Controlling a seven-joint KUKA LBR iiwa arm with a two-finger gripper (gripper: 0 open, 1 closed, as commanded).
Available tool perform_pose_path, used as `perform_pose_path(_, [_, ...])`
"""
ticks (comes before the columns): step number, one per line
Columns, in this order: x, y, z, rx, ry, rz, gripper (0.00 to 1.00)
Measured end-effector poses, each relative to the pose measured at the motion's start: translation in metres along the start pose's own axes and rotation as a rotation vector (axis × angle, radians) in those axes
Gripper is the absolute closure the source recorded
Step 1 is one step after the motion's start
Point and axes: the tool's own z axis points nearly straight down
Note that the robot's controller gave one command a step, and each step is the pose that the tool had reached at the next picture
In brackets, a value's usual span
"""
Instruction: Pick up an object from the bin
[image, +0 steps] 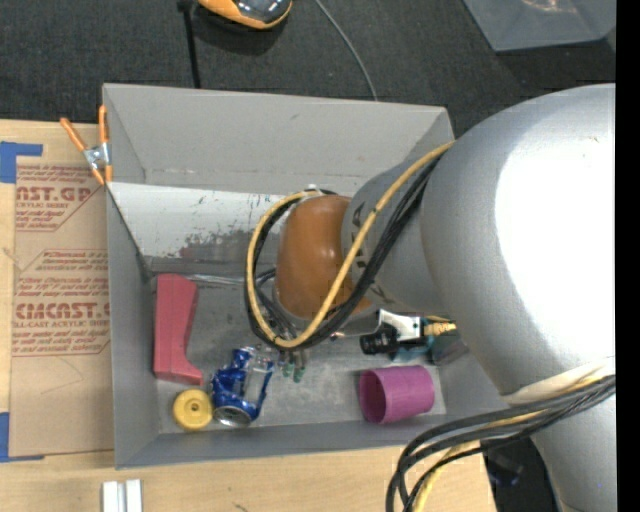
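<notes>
Near the bin's (300, 135) lower-left corner, the gripper (291, 369) hangs just beside a crushed blue can (238, 392); whether it is spread or closed cannot be told.

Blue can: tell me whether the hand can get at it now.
Probably yes. The hand hangs close beside the blue can, nothing between them; the yellow disc lies on the can's far side, out of the way.
</notes>
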Motion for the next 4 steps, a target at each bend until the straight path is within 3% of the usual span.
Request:
perform_pose_path(1, [0.0079,0.0112,0.001,-0.008,0.002,-0.007,1.0])
perform_pose_path(4, [0.0074,0.0111,0.0011,-0.009,0.0,-0.007,1.0])
